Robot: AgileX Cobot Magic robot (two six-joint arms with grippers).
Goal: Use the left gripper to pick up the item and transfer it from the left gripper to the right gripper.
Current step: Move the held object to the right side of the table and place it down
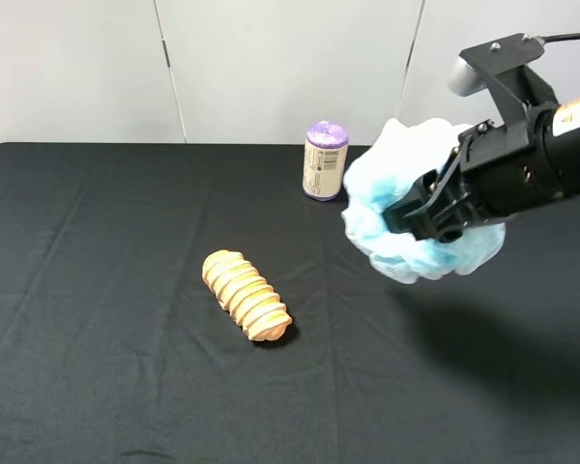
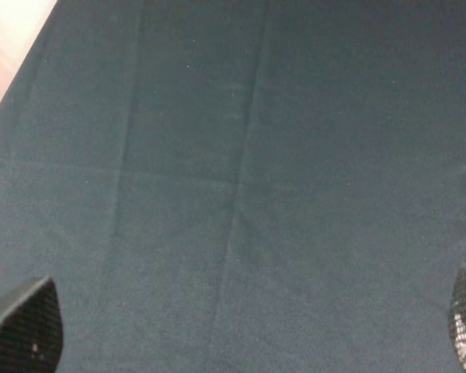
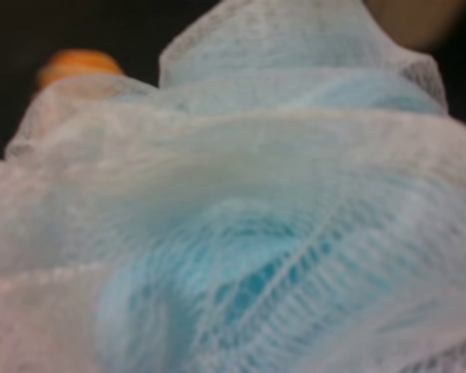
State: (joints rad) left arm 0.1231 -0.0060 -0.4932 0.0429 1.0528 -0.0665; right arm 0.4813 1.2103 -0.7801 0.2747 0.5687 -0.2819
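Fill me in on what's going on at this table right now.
The right gripper holds the light-blue bath pouf in the air above the black table, its fingers closed into the mesh, close to the purple-capped canister. The left gripper is open and empty over bare cloth, so the handover looks done. The ridged orange oblong lies untouched mid-table.

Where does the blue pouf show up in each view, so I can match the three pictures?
Exterior high: pouf right of centre, raised off the table, clamped in the right gripper, just right of the canister.
Left wrist: not in it; just black cloth.
Right wrist: fills nearly the whole picture, close and blurred.
Shared landmark: the black cloth; the orange oblong links exterior and right wrist.
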